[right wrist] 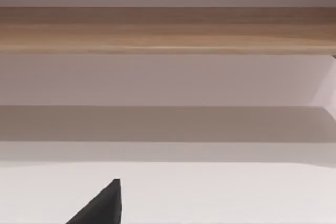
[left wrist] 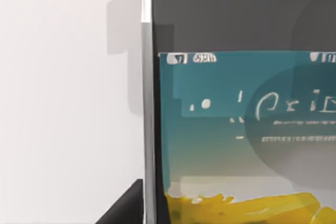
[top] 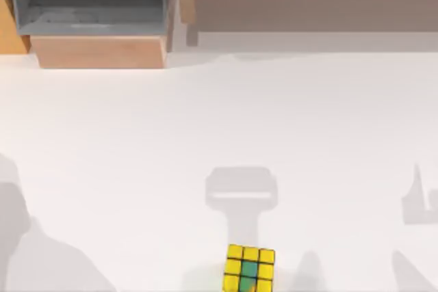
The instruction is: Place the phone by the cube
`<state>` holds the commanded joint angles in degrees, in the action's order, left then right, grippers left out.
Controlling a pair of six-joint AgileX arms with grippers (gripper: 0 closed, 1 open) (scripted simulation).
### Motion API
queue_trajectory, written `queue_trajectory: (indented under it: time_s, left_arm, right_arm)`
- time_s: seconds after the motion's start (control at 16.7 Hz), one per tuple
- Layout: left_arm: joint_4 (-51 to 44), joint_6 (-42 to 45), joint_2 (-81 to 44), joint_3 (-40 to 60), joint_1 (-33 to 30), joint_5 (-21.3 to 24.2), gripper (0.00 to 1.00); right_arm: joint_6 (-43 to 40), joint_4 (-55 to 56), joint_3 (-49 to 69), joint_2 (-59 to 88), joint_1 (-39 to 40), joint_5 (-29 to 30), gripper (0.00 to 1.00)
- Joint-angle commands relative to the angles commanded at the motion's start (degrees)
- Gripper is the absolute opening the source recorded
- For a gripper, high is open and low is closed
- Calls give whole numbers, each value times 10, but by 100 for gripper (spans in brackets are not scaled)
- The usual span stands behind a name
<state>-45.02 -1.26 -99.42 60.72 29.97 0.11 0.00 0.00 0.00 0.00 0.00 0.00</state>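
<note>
The cube (top: 249,269) is being seen at the bottom centre of the top view, resting on the white table (top: 219,135). The phone (left wrist: 241,103) is being viewed very close by the left wrist camera, lying flat. Whether either claw is apart or together cannot be told.

Yellow-green cube (top: 249,269) at table's near edge; phone (left wrist: 236,129) screen lit.

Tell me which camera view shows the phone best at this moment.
The left wrist view: the phone is seen close up, with its silver edge, dark bezel and lit teal-and-yellow screen. The top view has the cube near the table's front edge; the right wrist view looks across the table toward a wooden shelf.
</note>
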Motion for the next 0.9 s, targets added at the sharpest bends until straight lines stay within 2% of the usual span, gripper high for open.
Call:
queue_trajectory:
  time_s: [0.36,0.9]
  left_arm:
    - [-28,-87,50,3,-151,-2,0]
    - [-85,-269,115,-34,-468,-11,0]
  right_arm:
    - [0,0,0,0,0,0,100]
    - [0,0,0,0,0,0,100]
